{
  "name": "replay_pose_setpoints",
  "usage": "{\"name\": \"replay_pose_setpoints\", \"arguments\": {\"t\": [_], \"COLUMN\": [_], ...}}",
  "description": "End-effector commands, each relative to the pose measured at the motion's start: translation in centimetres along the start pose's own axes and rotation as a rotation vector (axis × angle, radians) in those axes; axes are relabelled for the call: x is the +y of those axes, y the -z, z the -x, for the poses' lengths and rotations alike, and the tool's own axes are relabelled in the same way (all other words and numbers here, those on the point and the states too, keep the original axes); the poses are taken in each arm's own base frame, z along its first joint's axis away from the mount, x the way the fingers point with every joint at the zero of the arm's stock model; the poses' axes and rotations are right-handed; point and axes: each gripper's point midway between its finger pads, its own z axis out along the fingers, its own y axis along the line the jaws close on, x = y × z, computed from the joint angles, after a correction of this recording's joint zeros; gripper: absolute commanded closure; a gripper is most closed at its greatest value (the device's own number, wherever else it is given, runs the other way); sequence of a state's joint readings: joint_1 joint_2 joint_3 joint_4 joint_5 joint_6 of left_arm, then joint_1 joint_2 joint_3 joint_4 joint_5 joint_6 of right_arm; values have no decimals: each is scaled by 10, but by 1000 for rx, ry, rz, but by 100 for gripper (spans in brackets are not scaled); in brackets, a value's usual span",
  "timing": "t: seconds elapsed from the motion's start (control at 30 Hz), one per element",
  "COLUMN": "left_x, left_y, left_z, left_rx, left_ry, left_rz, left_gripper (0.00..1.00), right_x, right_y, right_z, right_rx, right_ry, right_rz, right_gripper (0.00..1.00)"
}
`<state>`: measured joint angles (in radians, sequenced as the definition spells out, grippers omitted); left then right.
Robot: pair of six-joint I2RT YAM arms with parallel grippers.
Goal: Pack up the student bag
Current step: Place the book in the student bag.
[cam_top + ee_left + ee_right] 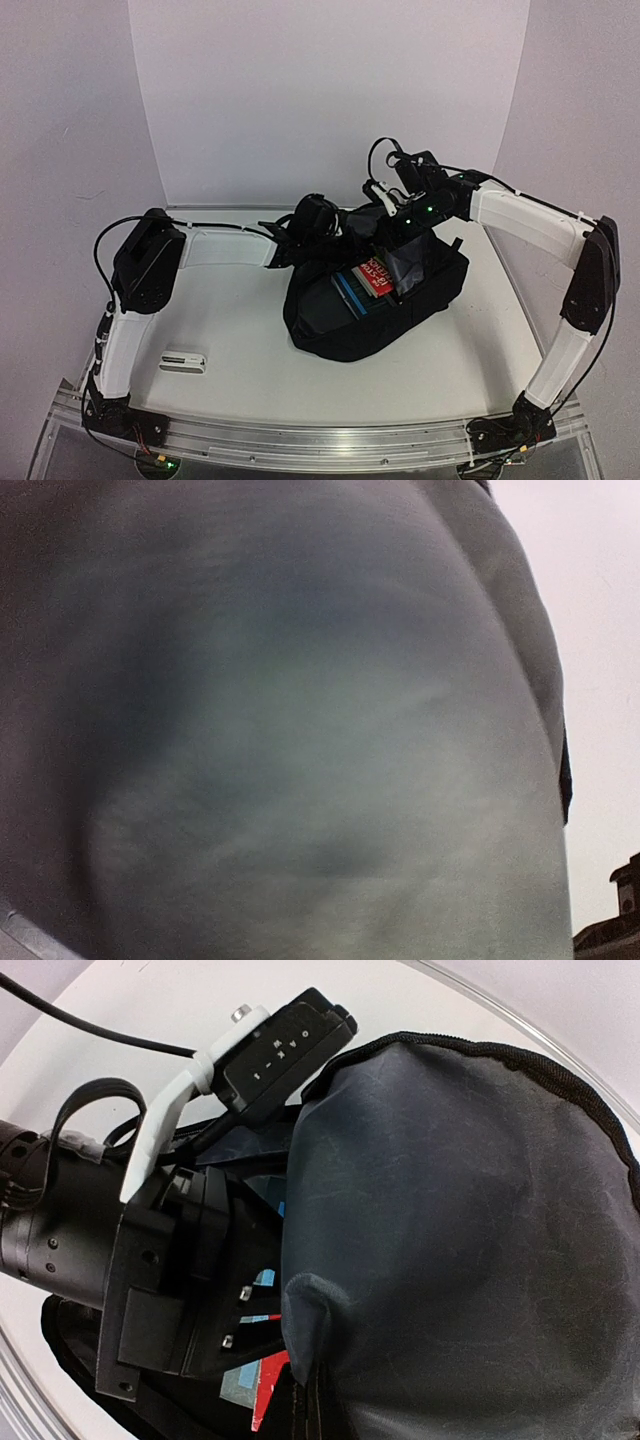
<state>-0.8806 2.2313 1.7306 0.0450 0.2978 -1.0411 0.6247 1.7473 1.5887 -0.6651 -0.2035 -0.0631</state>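
Near-left of the bag (335,338), apart from it, a small white object (183,360) lies on the table (250,310). The bag sits mid-table, open, with books (370,278) showing inside. At its far edge the left gripper (325,232) presses into fabric; its opening cannot be told. Beside it the right gripper (392,228) is closed at the raised flap (450,1230); whether it pinches the flap is unclear.
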Motion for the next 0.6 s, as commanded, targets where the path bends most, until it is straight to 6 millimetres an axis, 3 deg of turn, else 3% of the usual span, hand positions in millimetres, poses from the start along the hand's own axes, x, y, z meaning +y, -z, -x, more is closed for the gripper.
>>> {"name": "replay_pose_setpoints", "arguments": {"t": [0.0, 0.1, 0.2, 0.33, 0.57], "left_x": [-39, -33, -22, -4, 60], "left_y": [26, 52, 78, 108, 165], "left_z": [8, 7, 3, -4, -24], "left_rx": [-20, -48, -59, -78, -107], "left_ry": [-129, -177, -205, -203, -83], "left_rz": [-79, -21, 59, 156, 385], "left_gripper": [75, 61, 39, 23, 4], "right_x": [14, 15, 16, 15, 20], "right_y": [13, 8, 0, -9, -23], "right_z": [26, 20, 14, 6, -13], "right_rx": [-100, -84, -63, -36, 18], "right_ry": [25, 29, 27, 30, 34], "right_rz": [42, 49, 62, 59, 95], "right_gripper": [100, 99, 92, 82, 39]}}
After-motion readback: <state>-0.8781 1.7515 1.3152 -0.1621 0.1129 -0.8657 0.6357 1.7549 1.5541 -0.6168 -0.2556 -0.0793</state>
